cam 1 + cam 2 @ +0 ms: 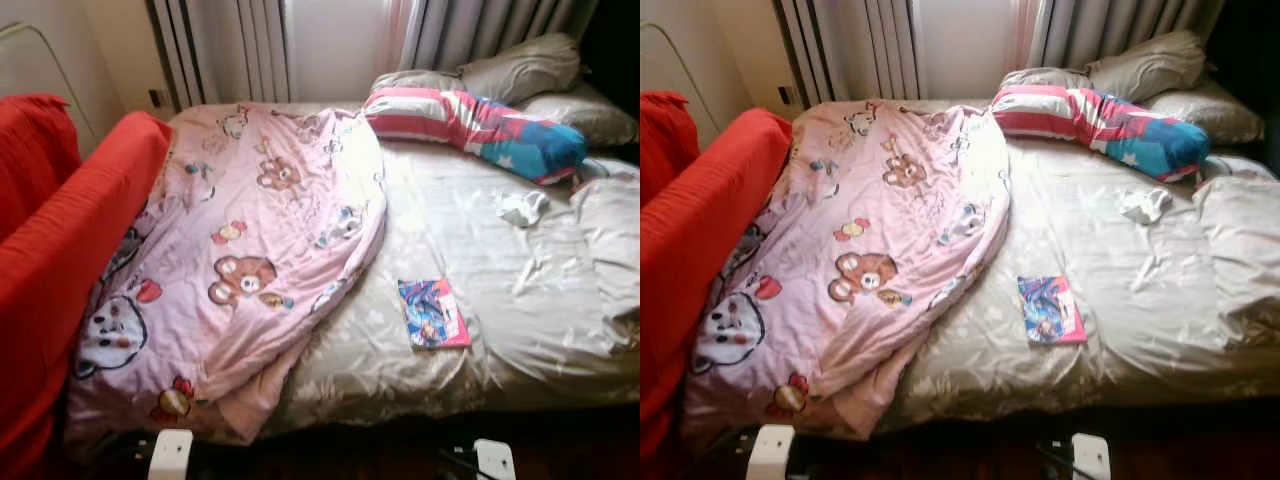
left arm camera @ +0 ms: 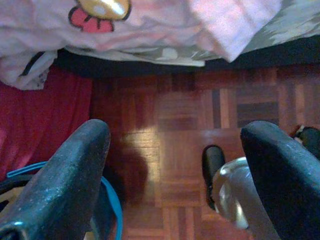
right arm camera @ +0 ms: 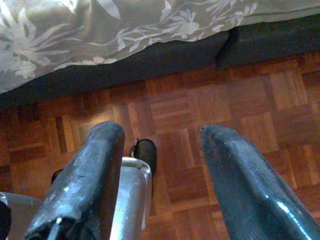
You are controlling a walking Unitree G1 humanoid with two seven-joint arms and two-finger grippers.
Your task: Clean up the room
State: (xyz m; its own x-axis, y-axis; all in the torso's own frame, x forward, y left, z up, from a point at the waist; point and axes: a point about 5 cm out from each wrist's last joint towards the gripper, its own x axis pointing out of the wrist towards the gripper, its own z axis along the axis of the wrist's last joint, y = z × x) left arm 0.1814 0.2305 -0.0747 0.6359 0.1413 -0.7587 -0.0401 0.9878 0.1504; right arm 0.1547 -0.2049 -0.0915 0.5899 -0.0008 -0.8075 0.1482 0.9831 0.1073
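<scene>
both grippers hang low over my parquet floor (image 3: 240, 100), left gripper (image 2: 175, 165) and right gripper (image 3: 162, 165) spread wide, empty | pink cartoon blanket (image 1: 250, 250) bunched on the bed's (image 1: 540, 330) left half, against a red sofa (image 1: 60, 260) | book (image 1: 433, 313) near foot edge | striped pillow (image 1: 470, 125) at head | crumpled white cloth (image 1: 522, 207) just below it

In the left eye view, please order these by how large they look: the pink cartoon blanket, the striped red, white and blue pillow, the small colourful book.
1. Pink cartoon-print blanket, by far the largest.
2. Striped red, white and blue pillow; it lies farther from the camera.
3. Small colourful book on the beige sheet, the smallest.
</scene>
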